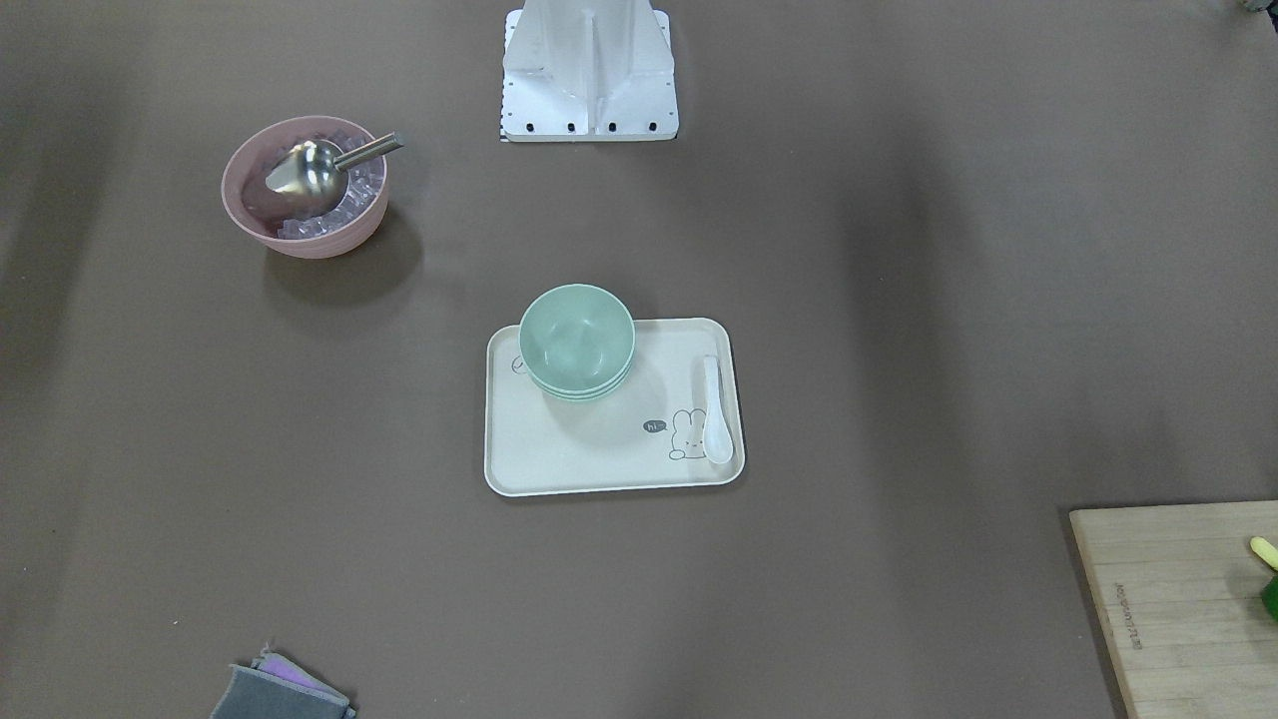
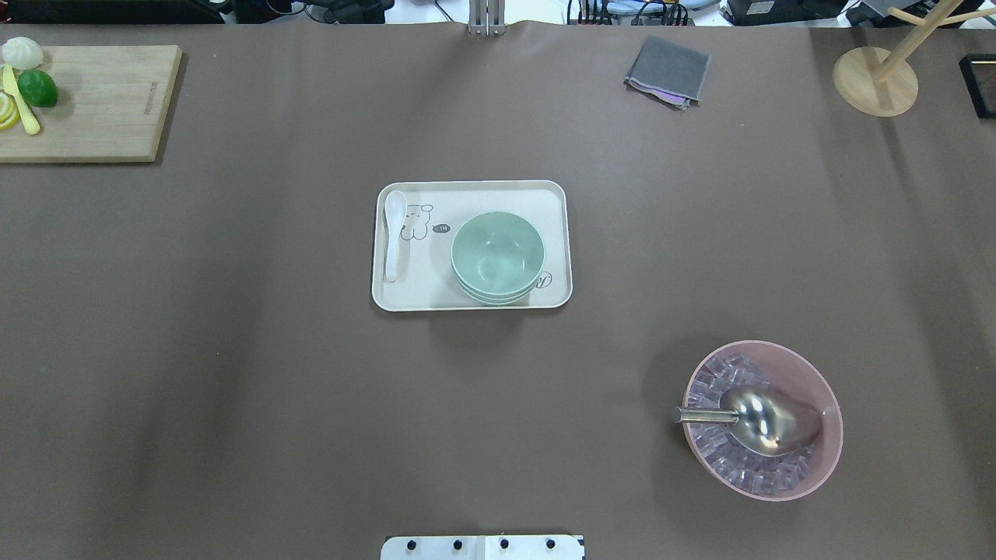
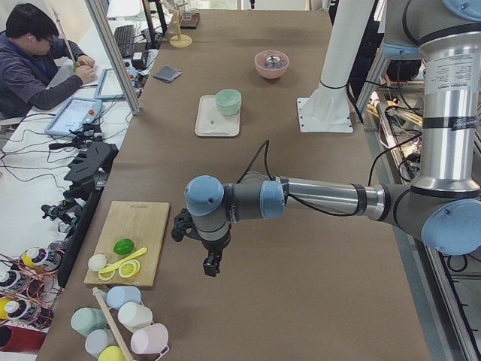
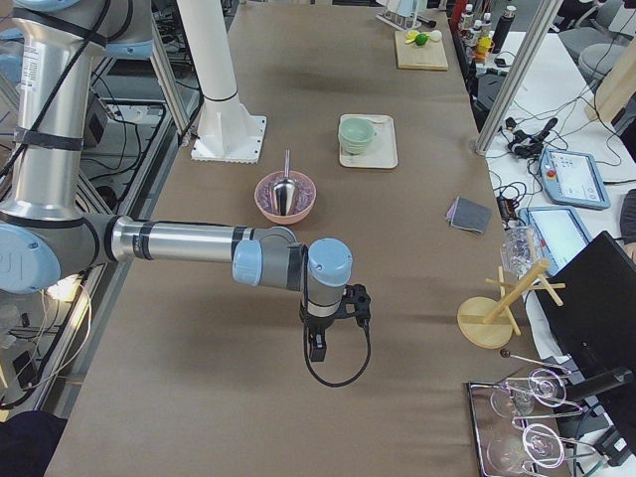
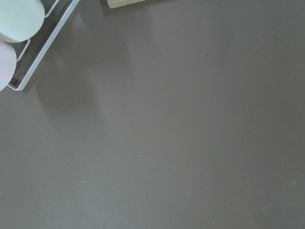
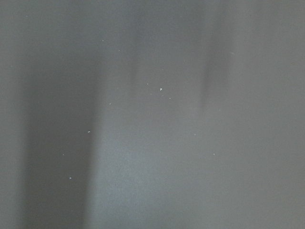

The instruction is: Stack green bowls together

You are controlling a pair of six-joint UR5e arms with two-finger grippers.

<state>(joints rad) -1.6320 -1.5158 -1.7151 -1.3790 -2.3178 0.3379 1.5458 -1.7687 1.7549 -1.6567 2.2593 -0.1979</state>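
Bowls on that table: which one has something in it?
The larger pink bowl, off the tray: it holds clear cubes and a metal scoop. The green bowls sit stacked on the tray, top one empty.

The left arm and right arm show silver tubes, pale-blue caps and grey joints. Black cables loop to the black left gripper and right gripper.

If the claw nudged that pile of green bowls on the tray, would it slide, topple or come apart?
Likely slide, not topple: the green bowls sit nested, low and wide, on a smooth flat tray. They look matte and thin-walled, so probably light. Lifting by the top rim might raise only the uppermost one, since nothing visibly locks them together.
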